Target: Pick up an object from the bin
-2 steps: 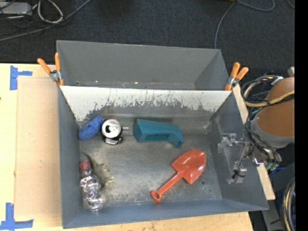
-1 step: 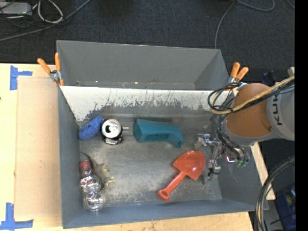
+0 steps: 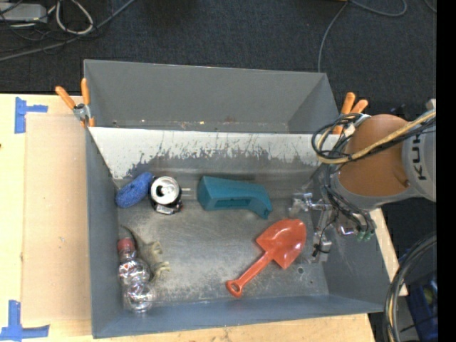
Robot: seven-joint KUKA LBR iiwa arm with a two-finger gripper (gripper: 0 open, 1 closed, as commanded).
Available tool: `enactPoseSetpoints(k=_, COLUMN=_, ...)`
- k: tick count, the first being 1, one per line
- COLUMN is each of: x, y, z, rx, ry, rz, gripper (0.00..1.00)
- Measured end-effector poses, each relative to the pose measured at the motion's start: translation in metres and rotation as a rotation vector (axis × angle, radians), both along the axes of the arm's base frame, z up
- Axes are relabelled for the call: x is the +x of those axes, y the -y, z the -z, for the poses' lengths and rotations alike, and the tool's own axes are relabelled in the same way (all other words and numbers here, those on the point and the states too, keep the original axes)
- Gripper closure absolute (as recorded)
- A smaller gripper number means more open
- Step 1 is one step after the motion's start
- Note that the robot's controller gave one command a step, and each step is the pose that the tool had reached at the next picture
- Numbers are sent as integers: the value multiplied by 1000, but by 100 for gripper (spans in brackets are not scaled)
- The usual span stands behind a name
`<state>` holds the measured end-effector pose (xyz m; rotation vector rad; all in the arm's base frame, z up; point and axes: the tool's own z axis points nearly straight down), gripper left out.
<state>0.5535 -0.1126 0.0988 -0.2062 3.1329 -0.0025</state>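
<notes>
My gripper (image 3: pixel 313 226) hangs low at the right side of the bin, close to the right wall. It is open, with nothing between its fingers. Just to its left lies a red toy shovel (image 3: pixel 274 251); its blade is near the fingertips and its handle points down-left toward the bin's front. A teal plastic block (image 3: pixel 231 194) lies further left, near the back wall.
A silver can (image 3: pixel 165 191) and a blue fuzzy thing (image 3: pixel 133 191) lie at the back left. A crushed clear bottle with a red cap (image 3: pixel 134 276) rests in the front left corner. The arm with its orange cover reaches in over the right rim.
</notes>
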Motion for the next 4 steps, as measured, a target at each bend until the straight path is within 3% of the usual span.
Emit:
enactPoseSetpoints(k=1, x=-1, y=1, z=25, rx=4, ry=-6, rz=35, gripper=0)
enactPoseSetpoints(k=2, x=13, y=-17, z=30, rx=0, ry=2, rz=-201, gripper=0)
enactPoseSetpoints(k=3, x=2, y=-4, z=34, rx=3, ry=-10, rz=21, gripper=100)
enactPoseSetpoints(k=4, x=2, y=-4, z=34, rx=3, ry=-10, rz=20, gripper=100)
